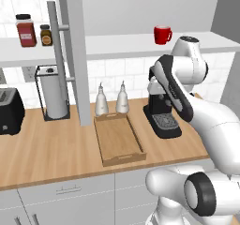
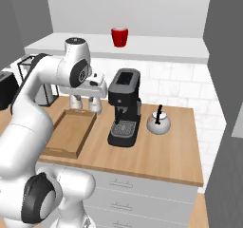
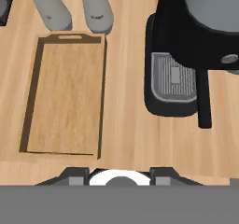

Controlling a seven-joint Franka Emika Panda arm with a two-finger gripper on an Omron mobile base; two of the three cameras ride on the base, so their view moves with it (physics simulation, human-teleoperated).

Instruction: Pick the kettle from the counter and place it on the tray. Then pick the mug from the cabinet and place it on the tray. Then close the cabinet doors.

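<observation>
While gripper (image 2: 97,78) hangs above counter, empty, kettle (image 2: 158,122) sits beyond coffee machine (image 2: 124,107).

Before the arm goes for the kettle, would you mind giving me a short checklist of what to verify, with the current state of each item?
1. Tray has nothing on it, ready to receive: ok.
2. Kettle upright on the counter, right of the coffee machine: ok.
3. Kettle's black handle upright and free to grasp: ok.
4. Gripper carries nothing: ok.
5. Path to the kettle: ok from the front; the coffee machine stands beside it.
6. Mug on the cabinet shelf, doors open: ok.
</observation>
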